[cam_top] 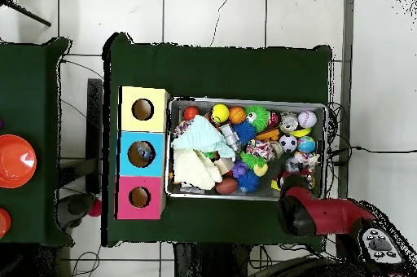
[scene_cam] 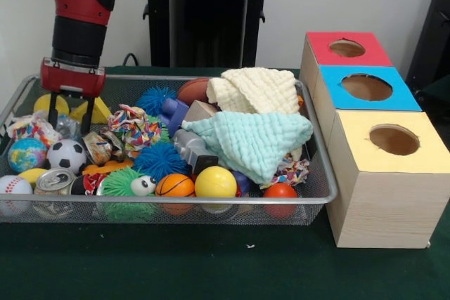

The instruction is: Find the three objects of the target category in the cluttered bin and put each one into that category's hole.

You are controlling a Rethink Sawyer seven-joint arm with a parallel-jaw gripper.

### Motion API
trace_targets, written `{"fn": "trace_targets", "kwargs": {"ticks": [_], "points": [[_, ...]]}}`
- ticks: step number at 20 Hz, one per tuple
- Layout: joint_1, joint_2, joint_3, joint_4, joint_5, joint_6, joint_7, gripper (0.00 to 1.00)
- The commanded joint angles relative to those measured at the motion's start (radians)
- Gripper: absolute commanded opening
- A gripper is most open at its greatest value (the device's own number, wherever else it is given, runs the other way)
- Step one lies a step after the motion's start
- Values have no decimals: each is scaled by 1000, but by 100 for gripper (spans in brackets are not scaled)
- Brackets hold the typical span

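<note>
The wire mesh bin [scene_cam: 320,194] is full of toys; it also shows in the overhead view [cam_top: 248,100]. My gripper [scene_cam: 69,119] is open, its two black fingers [scene_cam: 53,112] reaching down over the bin's far left corner. A see-through crinkled piece of plastic [scene_cam: 67,128], perhaps a bottle, lies right below and between them. No other bottle shows clearly. The blue-surround hole [scene_cam: 366,87] is the middle one on the wooden box right of the bin, and shows in the overhead view too [cam_top: 141,154]. There my arm [cam_top: 303,211] hides the gripper.
A mint cloth [scene_cam: 249,142] and a cream cloth [scene_cam: 253,89] cover the bin's right half. Balls, spiky blue toys [scene_cam: 160,161] and a silver can [scene_cam: 54,181] fill the rest. A red-surround hole [scene_cam: 346,48] and a yellow-surround hole [scene_cam: 394,139] flank the blue one.
</note>
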Motion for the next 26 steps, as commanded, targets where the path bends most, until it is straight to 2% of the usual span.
{"fn": "trace_targets", "kwargs": {"ticks": [1, 6, 19, 26], "points": [[2, 170, 53, -103, -21, 61, 67, 100], [-7, 172, 63, -105, -23, 70, 71, 100], [-108, 163, 171, -73, -14, 153, 67, 100], [-138, 126, 229, -45, -18, 247, 3, 100]]}}
